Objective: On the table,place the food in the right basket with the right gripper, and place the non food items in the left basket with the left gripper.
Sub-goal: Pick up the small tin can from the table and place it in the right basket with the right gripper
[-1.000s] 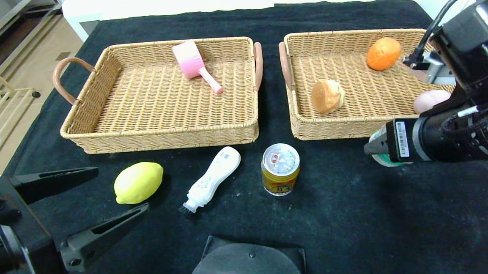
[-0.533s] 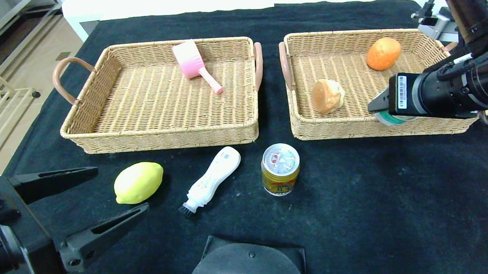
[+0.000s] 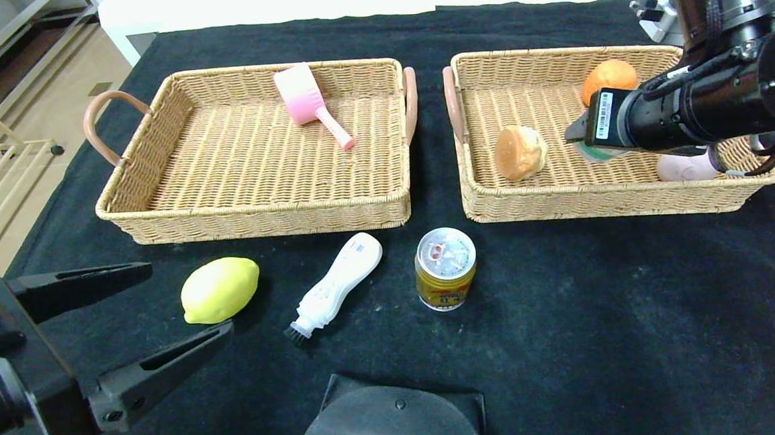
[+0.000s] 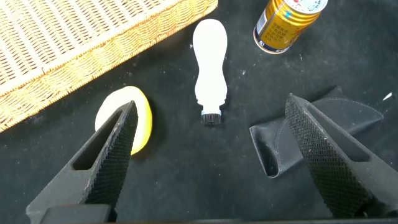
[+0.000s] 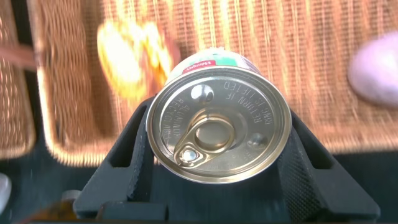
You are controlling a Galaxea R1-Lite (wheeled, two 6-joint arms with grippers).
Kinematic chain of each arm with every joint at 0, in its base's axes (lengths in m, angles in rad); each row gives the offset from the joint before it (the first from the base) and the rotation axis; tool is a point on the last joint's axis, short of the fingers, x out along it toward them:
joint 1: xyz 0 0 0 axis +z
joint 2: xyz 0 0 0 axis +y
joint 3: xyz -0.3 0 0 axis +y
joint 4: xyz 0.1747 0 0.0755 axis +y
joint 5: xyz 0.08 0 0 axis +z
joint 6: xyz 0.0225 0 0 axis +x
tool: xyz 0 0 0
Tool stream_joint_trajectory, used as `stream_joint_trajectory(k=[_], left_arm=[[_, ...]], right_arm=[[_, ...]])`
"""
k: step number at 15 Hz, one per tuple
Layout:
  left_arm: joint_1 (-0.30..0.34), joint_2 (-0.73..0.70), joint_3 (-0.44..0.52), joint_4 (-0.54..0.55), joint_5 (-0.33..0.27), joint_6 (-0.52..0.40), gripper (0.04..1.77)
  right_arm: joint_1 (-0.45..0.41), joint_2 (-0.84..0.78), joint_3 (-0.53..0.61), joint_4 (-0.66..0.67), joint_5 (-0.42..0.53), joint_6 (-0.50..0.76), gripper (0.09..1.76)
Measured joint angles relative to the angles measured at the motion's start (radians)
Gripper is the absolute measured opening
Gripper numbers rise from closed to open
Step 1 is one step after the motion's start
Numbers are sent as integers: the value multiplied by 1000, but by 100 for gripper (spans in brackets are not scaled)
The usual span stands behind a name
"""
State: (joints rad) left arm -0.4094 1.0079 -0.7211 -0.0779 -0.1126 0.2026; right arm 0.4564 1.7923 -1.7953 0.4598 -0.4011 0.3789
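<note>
tin (image 5: 219, 127), silver pull-ring lid, green side

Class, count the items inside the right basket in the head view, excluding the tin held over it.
3: a bun near its left end, an orange at the far side, a pink item partly hidden under the arm.

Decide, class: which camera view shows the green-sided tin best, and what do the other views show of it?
The right wrist view: the tin fills the middle, pull-ring lid up, clamped in the right pincer. The head view shows only a sliver of it at the pincer's tip over the right basket. The left wrist view misses it.
</note>
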Motion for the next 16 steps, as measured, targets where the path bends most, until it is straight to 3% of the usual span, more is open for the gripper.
stream_joint_trajectory(k=[5,12,16], left_arm=[[0,0,0,0,-1,0,172],[0,0,0,-1,0,0,172],[0,0,0,-1,0,0,172]], right_arm=[[-37,63,0,-138,2,-42,117],[-61,95,0,-152,2,-44,117],[-62,95,5,-151,2,-43,139]])
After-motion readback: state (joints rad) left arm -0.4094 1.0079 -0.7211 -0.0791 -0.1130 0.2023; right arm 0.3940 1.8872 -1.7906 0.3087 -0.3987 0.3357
